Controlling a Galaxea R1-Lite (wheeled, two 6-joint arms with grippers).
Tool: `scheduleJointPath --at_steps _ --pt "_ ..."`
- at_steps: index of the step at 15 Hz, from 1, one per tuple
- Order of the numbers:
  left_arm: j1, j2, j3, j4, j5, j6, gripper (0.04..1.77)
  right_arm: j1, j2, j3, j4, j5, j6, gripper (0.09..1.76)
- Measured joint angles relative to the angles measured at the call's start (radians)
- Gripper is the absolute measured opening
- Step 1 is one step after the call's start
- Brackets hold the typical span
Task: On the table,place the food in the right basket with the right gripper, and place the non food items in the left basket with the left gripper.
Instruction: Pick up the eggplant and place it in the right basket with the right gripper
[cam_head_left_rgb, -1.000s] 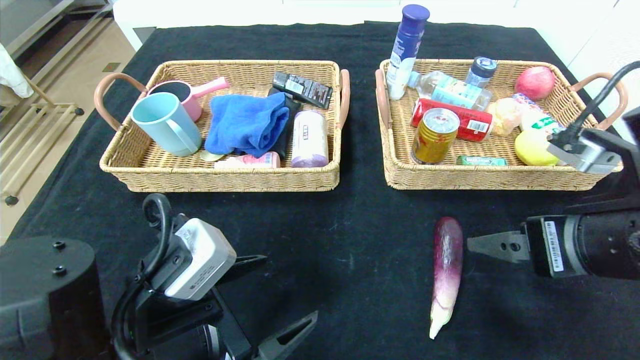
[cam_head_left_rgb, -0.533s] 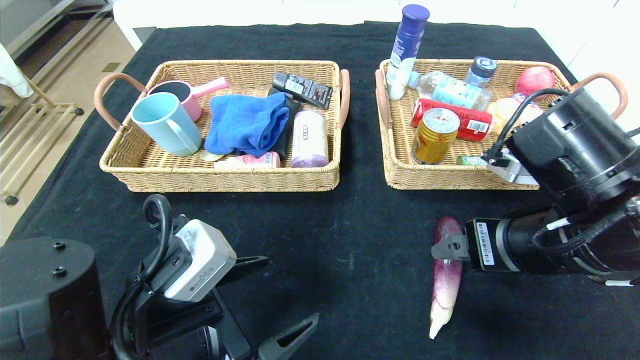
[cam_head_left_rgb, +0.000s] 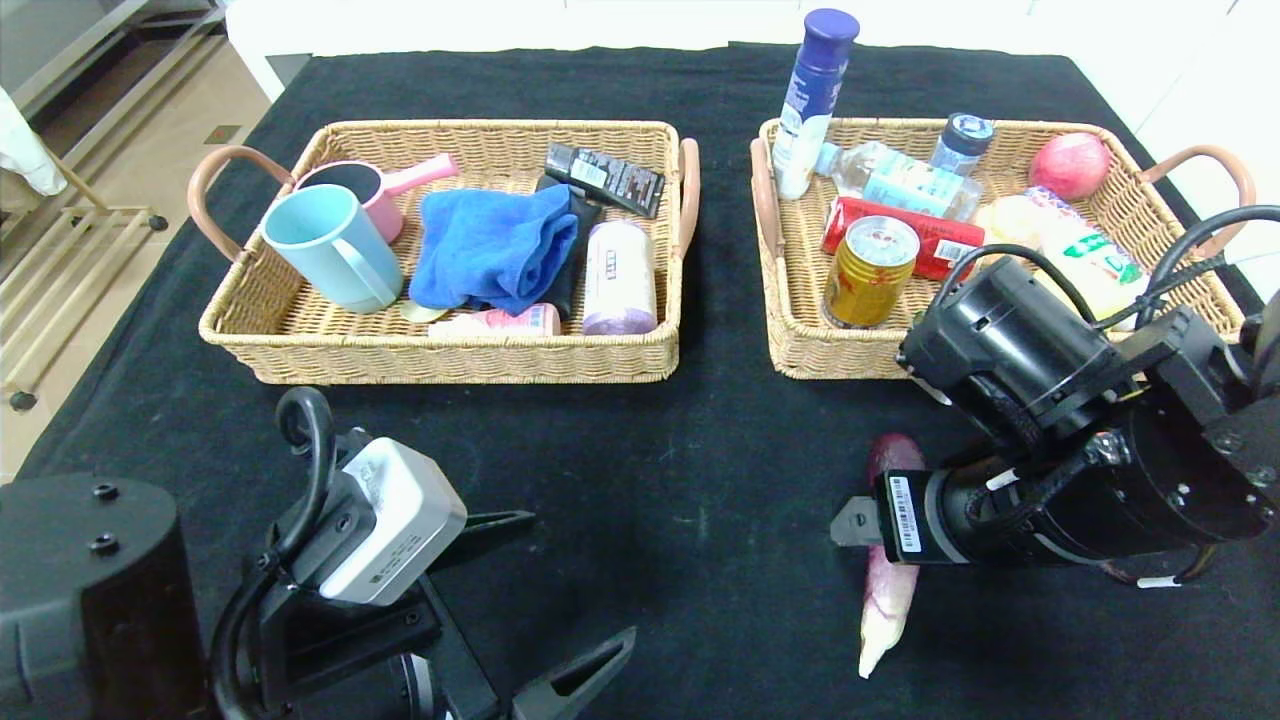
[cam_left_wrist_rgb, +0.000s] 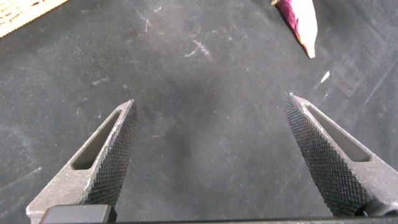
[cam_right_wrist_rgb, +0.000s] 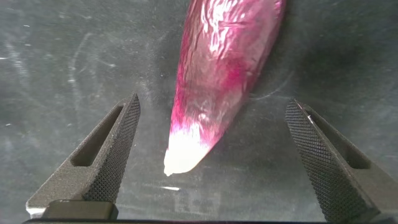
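While my right pincer (cam_right_wrist_rgb: 211, 165) hovers spread, tapered purple-and-white radish (cam_right_wrist_rgb: 217, 81) between its fingers, untouched, left pincer (cam_left_wrist_rgb: 211, 158) parked, spread wide

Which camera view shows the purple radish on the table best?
The right wrist view: the radish fills it, lying between the open right gripper's fingers, untouched. The head view shows its whole length, but the right arm covers its middle. The left wrist view catches only one end of it.
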Motion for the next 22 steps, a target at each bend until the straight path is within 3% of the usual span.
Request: scheduleJointPath --at_steps 3,4,8,11,22 --pt "-0.001 -0.004 -0.001 0.001 0.000 0.000 1.72 0.000 0.013 0.000 -0.001 0.001 0.001 1.71" --pt "-0.001 -0.005 -0.001 0.001 0.000 0.000 1.72 0.000 0.017 0.001 -0.001 0.001 0.002 1.64" --pt "-0.002 -0.010 0.000 0.001 0.000 0.000 1.72 0.000 0.029 0.006 -0.002 0.003 0.005 1.02" --pt "-0.002 -0.011 0.001 0.002 0.000 0.000 1.72 0.006 0.037 0.007 -0.003 0.002 0.011 0.73" --pt "-0.007 -0.012 0.001 0.004 -0.001 0.000 1.72 0.016 0.043 0.012 -0.006 0.002 0.029 0.72"
